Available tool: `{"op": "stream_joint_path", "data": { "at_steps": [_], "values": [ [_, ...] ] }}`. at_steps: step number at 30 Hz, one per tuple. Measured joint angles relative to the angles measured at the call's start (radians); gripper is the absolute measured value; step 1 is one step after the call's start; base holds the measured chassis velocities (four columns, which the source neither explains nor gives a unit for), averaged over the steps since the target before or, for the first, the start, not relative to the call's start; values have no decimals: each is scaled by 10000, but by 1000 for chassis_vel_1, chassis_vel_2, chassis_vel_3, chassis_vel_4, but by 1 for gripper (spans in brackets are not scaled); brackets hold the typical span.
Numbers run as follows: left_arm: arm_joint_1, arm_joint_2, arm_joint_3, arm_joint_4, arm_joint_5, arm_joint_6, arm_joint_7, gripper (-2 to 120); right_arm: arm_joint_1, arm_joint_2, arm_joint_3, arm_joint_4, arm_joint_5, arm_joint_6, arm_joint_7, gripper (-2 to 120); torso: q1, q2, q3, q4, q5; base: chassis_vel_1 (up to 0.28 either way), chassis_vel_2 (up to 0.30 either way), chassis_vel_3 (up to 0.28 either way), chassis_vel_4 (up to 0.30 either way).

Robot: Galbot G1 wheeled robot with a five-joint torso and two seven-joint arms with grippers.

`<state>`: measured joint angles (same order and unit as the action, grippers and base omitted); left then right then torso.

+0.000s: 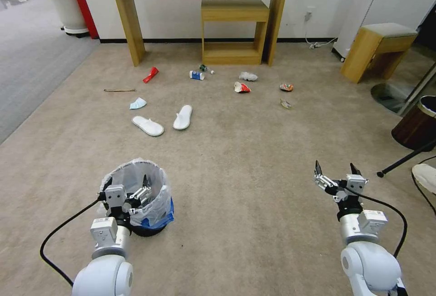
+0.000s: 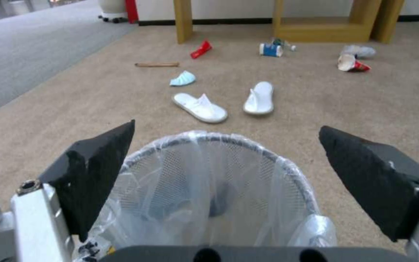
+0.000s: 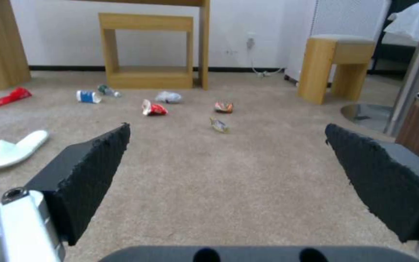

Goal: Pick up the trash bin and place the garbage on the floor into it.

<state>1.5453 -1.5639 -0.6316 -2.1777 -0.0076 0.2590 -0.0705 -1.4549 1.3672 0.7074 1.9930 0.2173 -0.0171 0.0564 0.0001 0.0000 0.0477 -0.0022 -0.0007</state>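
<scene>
Status, early: trash bin (image 1: pixel 144 196) upright on floor (image 1: pixel 236 150), not yet lifted, L gripper (image 1: pixel 128 188) spread wide over its rim; R gripper (image 1: pixel 336 172) spread, empty, well above floor; garbage incl. slippers (image 1: pixel 147 125) all uncollected, well ahead.

Trash bin (image 2: pixel 209 171): black mesh under a crinkly, glossy translucent plastic liner. Floor (image 1: pixel 236 159): matt short-pile beige carpet; slippers (image 1: pixel 161 121) of soft white cloth. My left gripper (image 2: pixel 224 160) has rough matt black pads (image 2: pixel 98 174) on smooth metal.
</scene>
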Motion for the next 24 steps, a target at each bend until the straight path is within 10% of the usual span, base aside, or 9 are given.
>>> {"op": "stream_joint_path", "data": {
  "at_steps": [24],
  "values": [
    [44, -229, 71, 79, 20, -70, -60, 100, 77, -20, -72, -517, -32, 1448, 95, 100, 0, 0, 1, 0, 0, 0, 0, 0, 0]
  ]
}}
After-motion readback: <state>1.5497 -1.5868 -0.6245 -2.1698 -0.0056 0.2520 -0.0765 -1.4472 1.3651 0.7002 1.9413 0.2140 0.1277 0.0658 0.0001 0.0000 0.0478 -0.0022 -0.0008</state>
